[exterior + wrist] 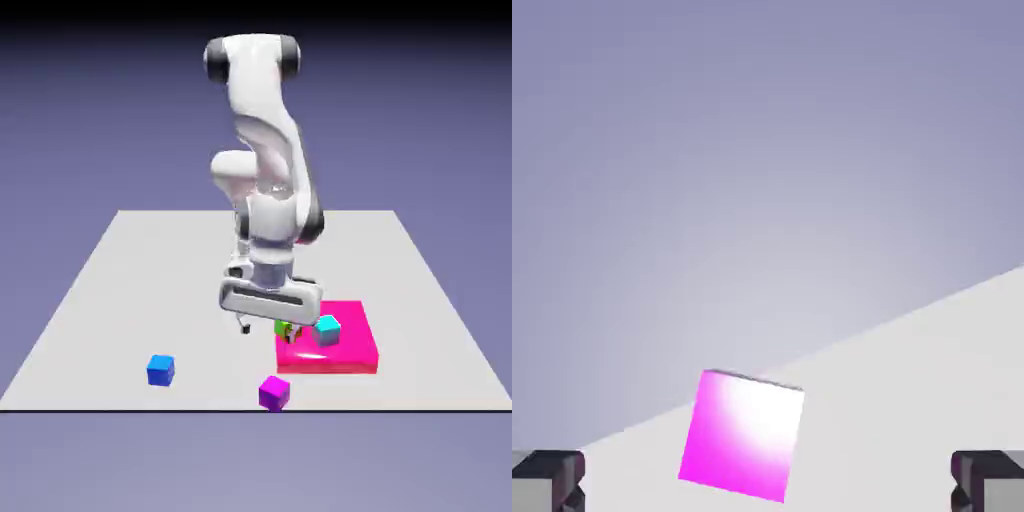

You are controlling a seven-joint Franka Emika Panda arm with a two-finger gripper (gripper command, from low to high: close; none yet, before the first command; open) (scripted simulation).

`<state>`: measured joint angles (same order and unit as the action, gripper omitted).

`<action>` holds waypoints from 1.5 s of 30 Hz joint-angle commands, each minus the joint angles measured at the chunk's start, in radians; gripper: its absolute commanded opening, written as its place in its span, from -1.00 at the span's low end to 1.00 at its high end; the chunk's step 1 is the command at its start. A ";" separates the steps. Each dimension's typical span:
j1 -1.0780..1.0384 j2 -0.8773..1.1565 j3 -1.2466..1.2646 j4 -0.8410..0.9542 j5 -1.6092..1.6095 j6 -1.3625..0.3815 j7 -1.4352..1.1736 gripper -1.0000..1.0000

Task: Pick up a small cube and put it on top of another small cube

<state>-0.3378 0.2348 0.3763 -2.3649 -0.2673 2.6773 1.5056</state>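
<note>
On the table (180,285), the blue cube (160,370) sits at the exterior view's left. Then comes the claw (268,331), spread wide, gripping nothing; the purple cube (274,393) lies near the front edge, and the green cube (281,327) shows partly behind a fingertip (292,335).

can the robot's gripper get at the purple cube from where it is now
Probably yes: the gripper is open, and the hand view shows nothing between it and the purple cube. The cube sits near the table's edge, though, so it likely needs to move over a little first.
</note>
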 commanded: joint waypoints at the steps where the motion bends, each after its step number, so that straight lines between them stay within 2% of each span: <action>1: -0.016 0.036 0.017 0.020 -0.012 -0.016 0.034 0.00; 6: -0.076 0.174 0.081 0.096 -0.058 -0.078 0.165 0.00; 11: 0.020 0.343 -0.038 0.139 -0.170 0.048 0.245 0.00; 12: 0.020 0.343 -0.038 0.139 -0.170 0.048 0.245 -1.00; 18: -0.069 0.162 0.078 0.088 -0.050 -0.081 0.154 -1.00; 38: 0.319 -0.553 -0.138 -0.402 0.389 -0.242 -0.544 -1.00; 39: 0.319 -0.553 -0.138 -0.402 0.389 -0.242 -0.544 -1.00; 45: 0.314 -0.340 -0.134 -0.440 0.337 0.005 -0.504 -1.00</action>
<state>-0.0233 -0.1057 0.2417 -2.8050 0.0696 2.6828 1.0012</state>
